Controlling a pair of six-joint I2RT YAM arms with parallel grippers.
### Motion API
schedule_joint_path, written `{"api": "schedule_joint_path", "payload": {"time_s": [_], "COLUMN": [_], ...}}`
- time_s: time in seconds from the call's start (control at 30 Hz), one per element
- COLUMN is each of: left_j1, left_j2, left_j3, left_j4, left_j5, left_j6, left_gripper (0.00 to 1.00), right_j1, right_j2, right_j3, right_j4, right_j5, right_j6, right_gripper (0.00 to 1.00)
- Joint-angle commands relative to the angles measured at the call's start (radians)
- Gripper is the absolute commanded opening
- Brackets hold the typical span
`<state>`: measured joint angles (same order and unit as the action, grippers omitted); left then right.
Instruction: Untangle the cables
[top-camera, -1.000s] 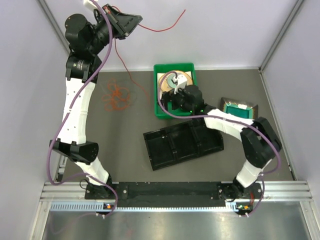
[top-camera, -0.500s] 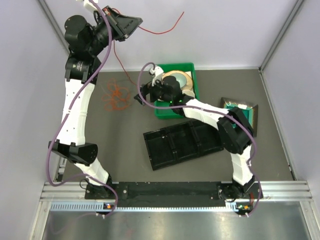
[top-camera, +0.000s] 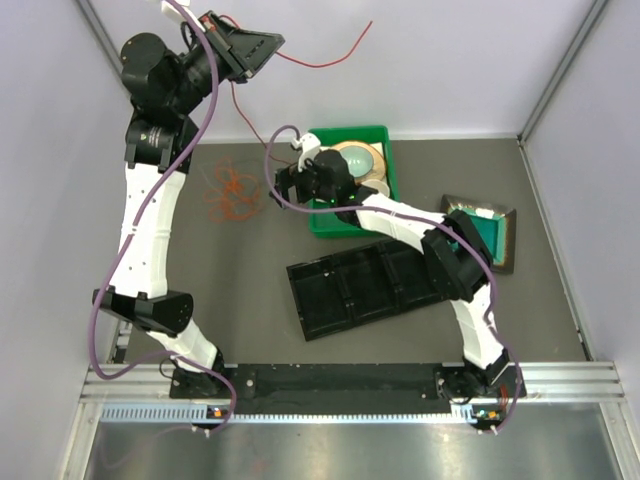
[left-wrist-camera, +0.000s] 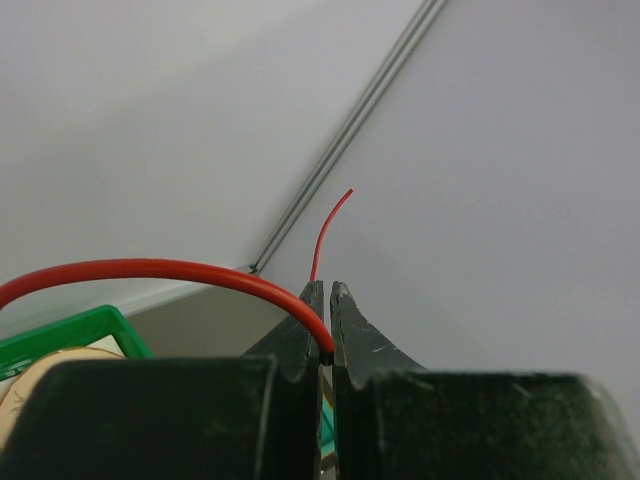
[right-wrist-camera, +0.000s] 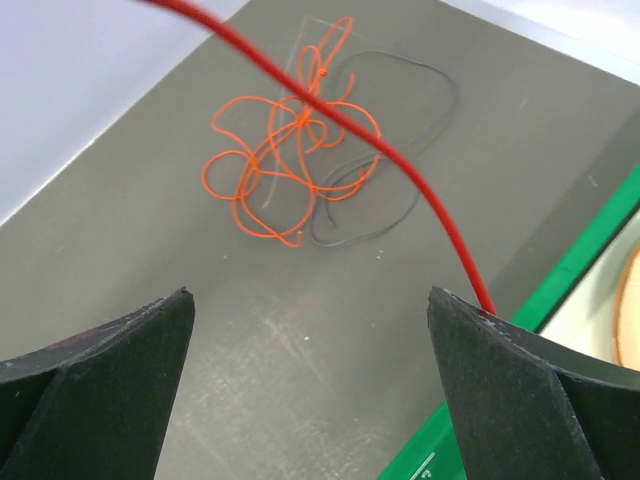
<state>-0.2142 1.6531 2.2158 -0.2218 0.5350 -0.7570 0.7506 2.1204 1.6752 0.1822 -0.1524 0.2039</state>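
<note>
Left gripper (left-wrist-camera: 327, 300) pinches the red cable (left-wrist-camera: 150, 268) tight, held high. Right gripper (right-wrist-camera: 308, 294) gapes wide over the worktop (right-wrist-camera: 120, 250); the red cable perhaps brushes one finger. Orange cable (right-wrist-camera: 280, 160) lies tangled below.

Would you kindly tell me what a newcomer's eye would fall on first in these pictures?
The left end effector, raised high at the far left, is shut on a red cable that arcs down toward the table. Below, an orange cable lies loosely tangled with a dark cable. The open right end effector hovers between that tangle and the green bin.
</note>
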Motion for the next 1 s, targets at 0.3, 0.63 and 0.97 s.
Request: {"api": "schedule_joint_path", "payload": {"time_s": [0.3,0.63,0.97], "left_j1": [-0.002,-0.002,-0.002], "left_j2": [-0.023,-0.012,-0.032], "left_j3": [0.002,-0.004,-0.013], "left_j4": [0.059,0.079,0.068], "left_j5": [-0.003,0.013,0.019], "left_j6": [0.008,-0.007,-0.007], "left_gripper": [0.0,0.0,0.0], "right_j1": [0.01,0.015,0.016], "right_j2": [-0.22,-0.148,0.039], "right_j3": [-0.187,-0.118,0.152], "right_j4": [0.04,-0.003,-0.095], "right_j5": [-0.062,-0.007,-0.001], "right_j6": [-0.011,-0.029,-0.011], "right_gripper": [0.93,0.99,0.93]}}
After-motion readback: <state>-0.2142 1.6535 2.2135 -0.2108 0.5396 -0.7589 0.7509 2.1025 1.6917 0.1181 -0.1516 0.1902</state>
